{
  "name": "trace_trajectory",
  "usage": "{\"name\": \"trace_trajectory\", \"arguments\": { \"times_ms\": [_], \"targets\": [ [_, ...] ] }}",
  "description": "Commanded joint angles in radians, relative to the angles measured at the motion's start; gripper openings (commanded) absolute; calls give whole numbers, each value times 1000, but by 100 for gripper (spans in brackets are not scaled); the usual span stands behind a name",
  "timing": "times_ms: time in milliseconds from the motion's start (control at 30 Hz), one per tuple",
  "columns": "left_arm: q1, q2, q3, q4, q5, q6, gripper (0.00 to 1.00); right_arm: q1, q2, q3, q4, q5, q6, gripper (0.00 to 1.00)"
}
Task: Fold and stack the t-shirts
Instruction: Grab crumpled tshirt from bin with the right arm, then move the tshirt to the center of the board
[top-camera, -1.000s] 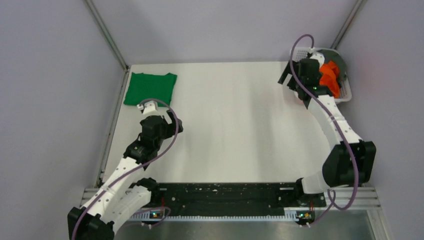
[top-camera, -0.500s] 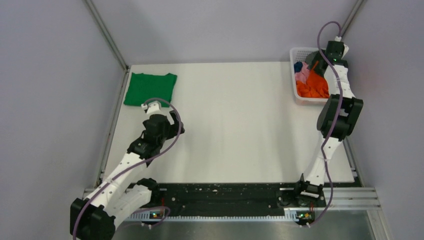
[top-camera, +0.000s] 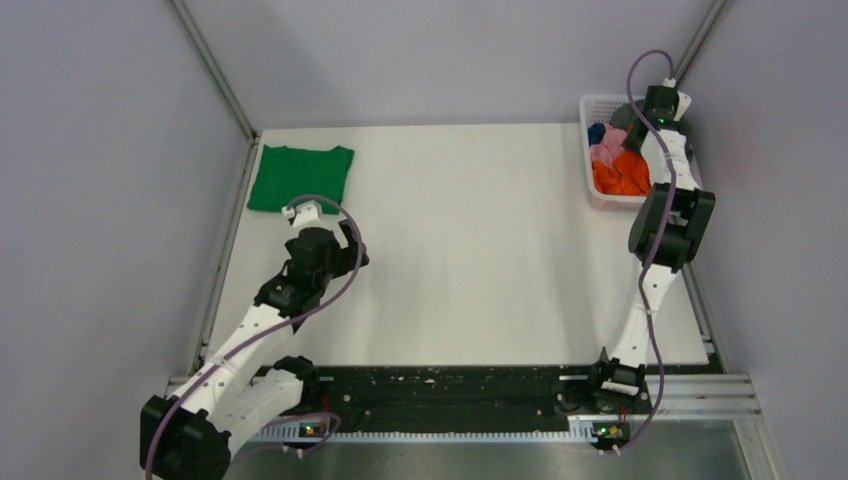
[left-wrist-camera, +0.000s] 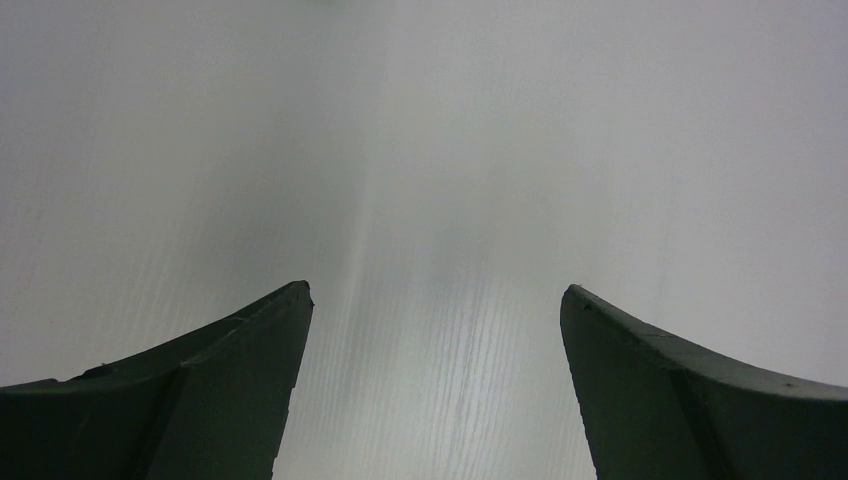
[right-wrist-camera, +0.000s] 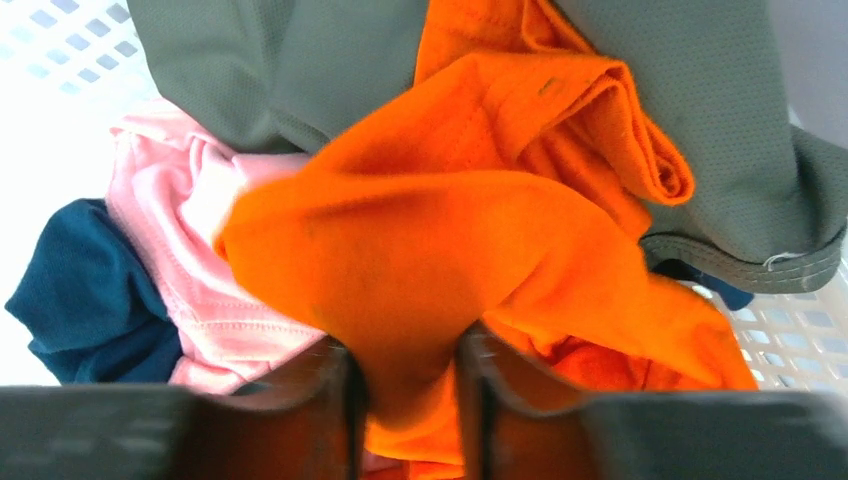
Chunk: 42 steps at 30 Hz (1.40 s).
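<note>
A green t-shirt (top-camera: 300, 178) lies folded flat at the table's far left corner. The other t-shirts are heaped in a white basket (top-camera: 590, 105) at the far right: orange (right-wrist-camera: 450, 230), pink (right-wrist-camera: 170, 220), grey (right-wrist-camera: 300, 60) and dark blue (right-wrist-camera: 80, 290). My right gripper (right-wrist-camera: 405, 350) reaches down into the basket, and a bulge of the orange t-shirt is pinched between its two fingers. From above, the orange t-shirt (top-camera: 620, 178) fills the basket's near end. My left gripper (left-wrist-camera: 435, 290) hangs open over bare table, just in front of the green t-shirt, with nothing between its fingers.
The white table (top-camera: 470, 250) is walled by grey panels on the left, back and right. The basket sits against the right wall. The right arm's elbow (top-camera: 672, 225) stands just in front of the basket.
The right arm swung from the basket's left side to reach in from its right, and its jaws closed onto the orange cloth. The left arm barely shifted.
</note>
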Motion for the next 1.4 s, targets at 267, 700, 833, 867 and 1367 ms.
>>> {"name": "trace_trajectory", "arguments": {
  "times_ms": [267,700,833,867,1367],
  "targets": [
    [1,-37,41,32,-2,3,99,-17,-188,21,39,-50,-42,0],
    [1,-133,42,11,52,-9,99,112,-662,-21,62,-507,-15,0],
    [1,-155,42,5,52,-10,99,244,-729,9,91,-692,20,0],
    [0,-158,41,5,52,-11,99,296,-735,17,104,-743,41,0],
    [1,-174,38,-15,-1,-28,99,690,-799,-204,212,-823,39,0]
  ]
}}
